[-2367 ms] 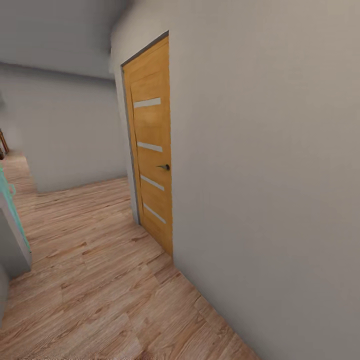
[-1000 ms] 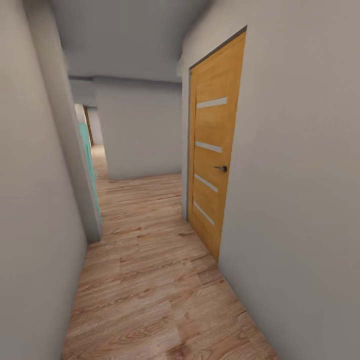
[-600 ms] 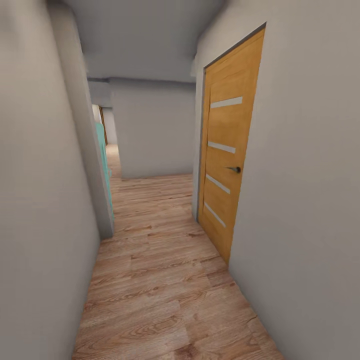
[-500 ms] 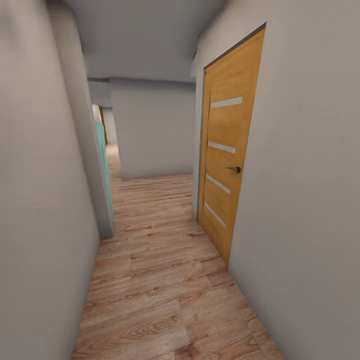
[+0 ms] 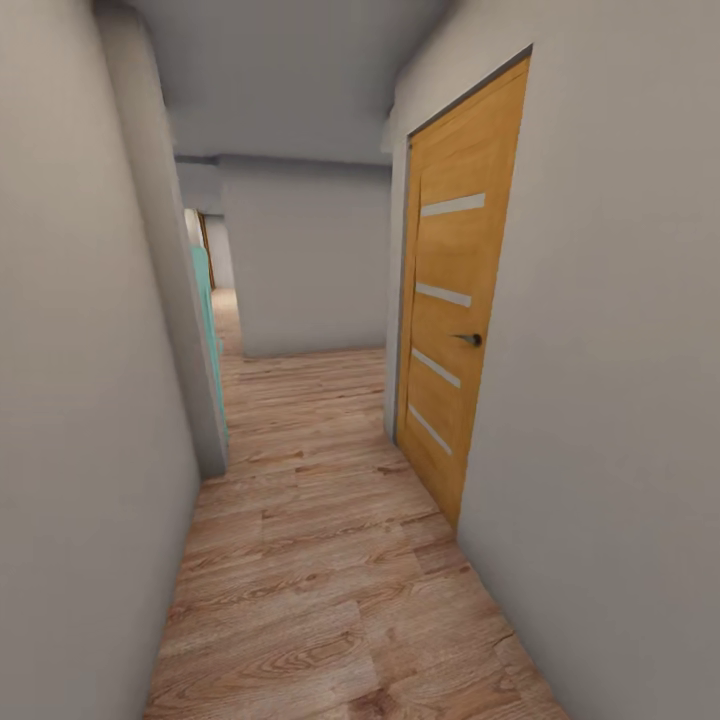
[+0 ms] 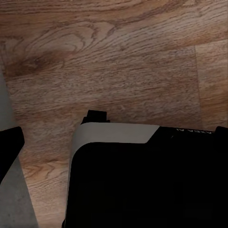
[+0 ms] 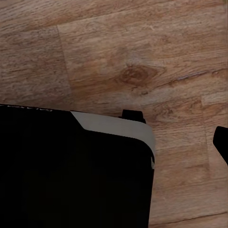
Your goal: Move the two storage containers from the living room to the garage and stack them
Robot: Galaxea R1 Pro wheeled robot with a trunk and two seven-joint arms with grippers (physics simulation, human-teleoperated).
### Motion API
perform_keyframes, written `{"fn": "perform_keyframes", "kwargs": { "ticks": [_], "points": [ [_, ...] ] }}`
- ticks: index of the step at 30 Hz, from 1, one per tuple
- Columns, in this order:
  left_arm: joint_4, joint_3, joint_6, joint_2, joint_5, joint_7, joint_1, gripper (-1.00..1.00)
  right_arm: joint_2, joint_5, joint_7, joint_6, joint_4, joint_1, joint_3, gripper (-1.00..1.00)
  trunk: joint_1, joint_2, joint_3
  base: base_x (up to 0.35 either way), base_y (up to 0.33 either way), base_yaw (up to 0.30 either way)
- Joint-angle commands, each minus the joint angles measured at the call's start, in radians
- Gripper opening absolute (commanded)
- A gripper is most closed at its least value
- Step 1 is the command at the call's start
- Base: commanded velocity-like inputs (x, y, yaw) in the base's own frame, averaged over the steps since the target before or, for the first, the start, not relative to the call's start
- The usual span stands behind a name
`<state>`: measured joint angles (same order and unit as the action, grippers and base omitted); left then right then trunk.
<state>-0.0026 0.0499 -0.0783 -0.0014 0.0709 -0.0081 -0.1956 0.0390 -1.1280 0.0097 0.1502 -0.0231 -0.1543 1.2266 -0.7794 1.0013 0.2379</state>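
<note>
The two storage containers are out of view, and so are the living room and the garage. I am in a narrow hallway with a light wood plank floor. In the left wrist view one dark fingertip of my left gripper juts in over the planks. In the right wrist view one dark fingertip of my right gripper shows at the frame edge. Only the left view shows a second finger, and neither shows anything held.
A closed orange wooden door with a dark handle is set in the right wall. A grey wall runs close on the left, with a teal panel past its corner. A grey wall closes the hallway ahead. My black base sits low.
The head view has swung from facing the door and right wall to looking straight down the hallway. Over the last half second the view has held still.
</note>
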Motion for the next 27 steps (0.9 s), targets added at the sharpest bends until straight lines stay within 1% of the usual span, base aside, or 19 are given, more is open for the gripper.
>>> {"fn": "perform_keyframes", "kwargs": {
  "ticks": [1, 6, 17, 19, 24, 27],
  "points": [
    [0.001, 0.005, -0.003, 0.002, 0.01, 0.0, -0.001, 1.0, 0.001, -0.008, 0.001, 0.003, -0.002, -0.001, 0.008, 1.0, 0.0, 0.001, 0.001, 0.238, 0.0, 0.0],
    [0.001, 0.005, -0.003, 0.003, 0.018, 0.0, -0.001, 1.0, 0.001, -0.007, 0.001, 0.003, -0.002, -0.001, 0.008, 1.0, 0.0, 0.001, 0.001, 0.293, 0.0, 0.0],
    [0.001, 0.005, -0.003, 0.004, 0.02, 0.0, -0.001, 1.0, 0.001, -0.005, 0.001, 0.003, -0.002, -0.001, 0.011, 1.0, 0.0, 0.001, 0.001, 0.319, 0.0, 0.003],
    [0.001, 0.005, -0.003, 0.004, 0.02, 0.0, -0.001, 1.0, 0.001, -0.005, 0.001, 0.003, -0.002, -0.001, 0.011, 1.0, 0.0, 0.001, 0.001, 0.321, 0.0, 0.109],
    [0.001, 0.005, -0.003, 0.004, 0.02, 0.0, -0.001, 1.0, 0.001, -0.004, 0.001, 0.003, -0.003, -0.001, 0.011, 1.0, 0.0, 0.001, 0.001, 0.321, 0.0, 0.231],
    [0.001, 0.005, -0.003, 0.004, 0.02, 0.0, -0.001, 1.0, 0.001, -0.003, 0.001, 0.003, -0.003, -0.001, 0.011, 1.0, 0.0, 0.001, 0.001, 0.321, 0.0, 0.093]
  ]
}}
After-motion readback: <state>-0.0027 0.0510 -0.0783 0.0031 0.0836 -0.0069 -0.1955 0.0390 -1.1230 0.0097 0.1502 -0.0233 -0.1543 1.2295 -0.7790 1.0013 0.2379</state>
